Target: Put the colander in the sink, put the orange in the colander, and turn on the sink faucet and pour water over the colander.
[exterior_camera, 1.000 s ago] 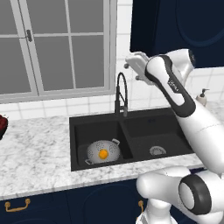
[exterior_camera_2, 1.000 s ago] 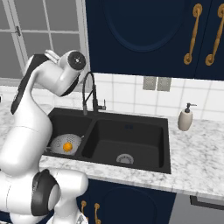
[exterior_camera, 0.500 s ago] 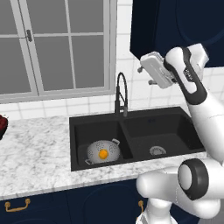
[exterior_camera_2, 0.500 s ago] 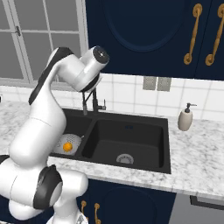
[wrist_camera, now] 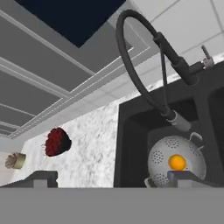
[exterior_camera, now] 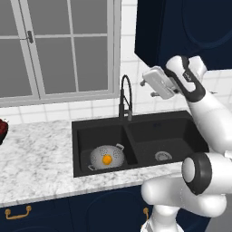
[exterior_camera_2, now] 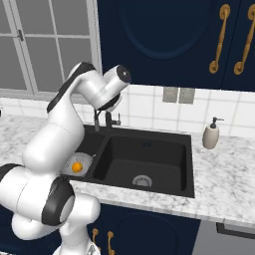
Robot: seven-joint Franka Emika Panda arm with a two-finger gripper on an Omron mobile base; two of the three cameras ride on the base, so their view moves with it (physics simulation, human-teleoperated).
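The silver colander [exterior_camera: 105,155] sits in the left basin of the black sink [exterior_camera: 154,136], with the orange [exterior_camera: 107,159] inside it. The black gooseneck sink faucet [exterior_camera: 124,97] stands behind the divider. My gripper [exterior_camera: 147,88] hangs open and empty, high up and just right of the faucet's arch. In the hand view the open gripper [wrist_camera: 113,179] looks down past the faucet [wrist_camera: 142,74] at the colander [wrist_camera: 192,164] and the orange [wrist_camera: 177,162]. No water shows at the nozzle. The right base view has the colander [exterior_camera_2: 82,160] partly behind my arm.
A dark red bowl [wrist_camera: 57,141] and a small potted plant [wrist_camera: 15,160] stand on the marble counter left of the sink. A beige soap dispenser [exterior_camera_2: 211,134] stands right of the sink. Window behind, dark cabinets above.
My hand has swung from above the faucet to its right and come slightly lower, turning at the wrist. The colander and orange have not moved.
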